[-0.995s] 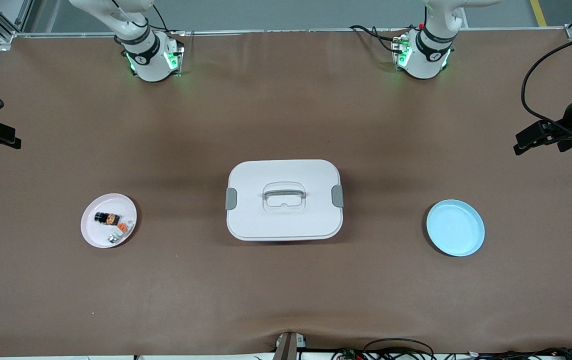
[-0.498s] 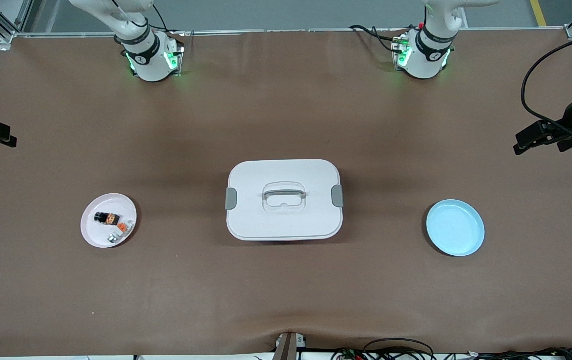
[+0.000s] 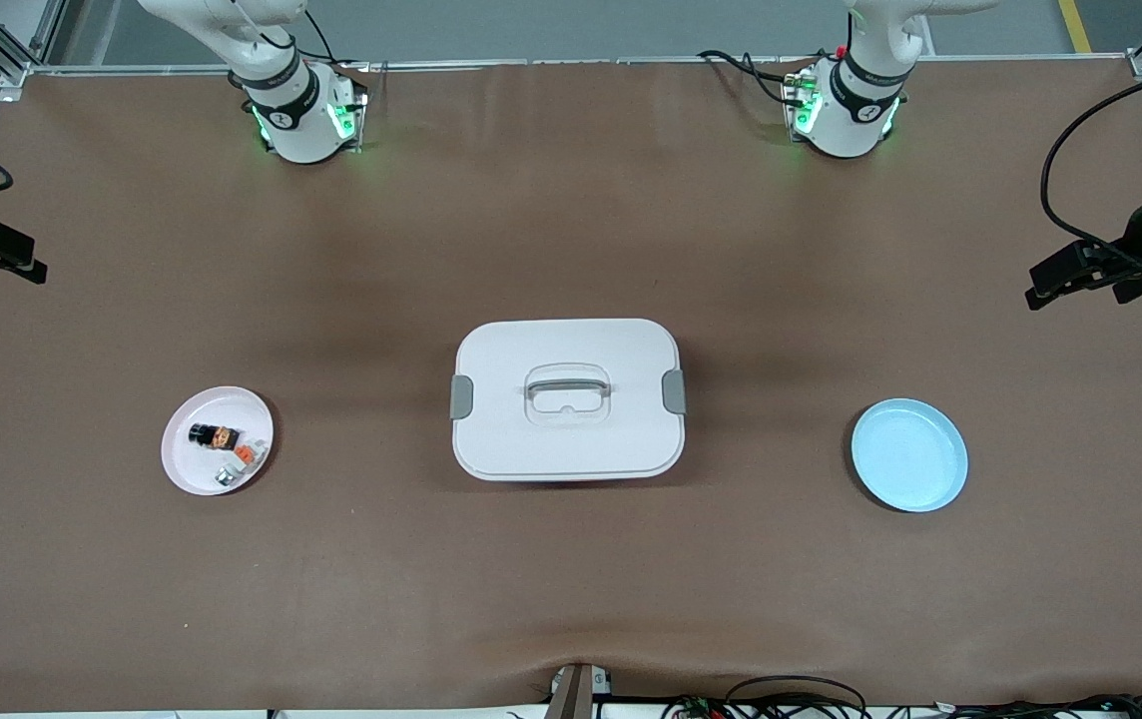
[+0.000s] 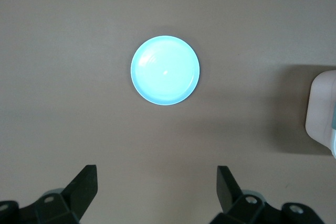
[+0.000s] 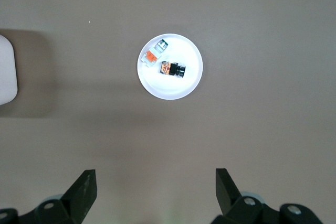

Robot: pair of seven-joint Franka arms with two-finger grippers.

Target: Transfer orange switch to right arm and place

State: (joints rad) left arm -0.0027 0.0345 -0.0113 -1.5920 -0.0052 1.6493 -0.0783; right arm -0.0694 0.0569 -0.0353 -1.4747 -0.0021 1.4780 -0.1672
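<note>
The orange switch (image 3: pixel 213 435), black with an orange middle, lies on a pinkish-white plate (image 3: pixel 194 467) toward the right arm's end of the table. The right wrist view looks down on the switch (image 5: pixel 172 70) and its plate (image 5: pixel 173 90) from high above. My right gripper (image 3: pixel 27 265) hangs open and empty over that end's table edge, well apart from the plate; its fingertips (image 5: pixel 84 184) stand wide in its wrist view. My left gripper (image 3: pixel 1035 285) hangs open and empty over the left arm's end, with its fingertips (image 4: pixel 86 179) wide apart.
A small grey-white part with an orange piece (image 3: pixel 243 456) shares the switch's plate. A white lidded box with a handle (image 3: pixel 568 397) sits mid-table. An empty light-blue plate (image 3: pixel 908 454) lies toward the left arm's end, also below the left wrist camera (image 4: pixel 165 70).
My right gripper has shifted slightly over the table's edge. The left gripper, the plates, the box and the switch have not moved.
</note>
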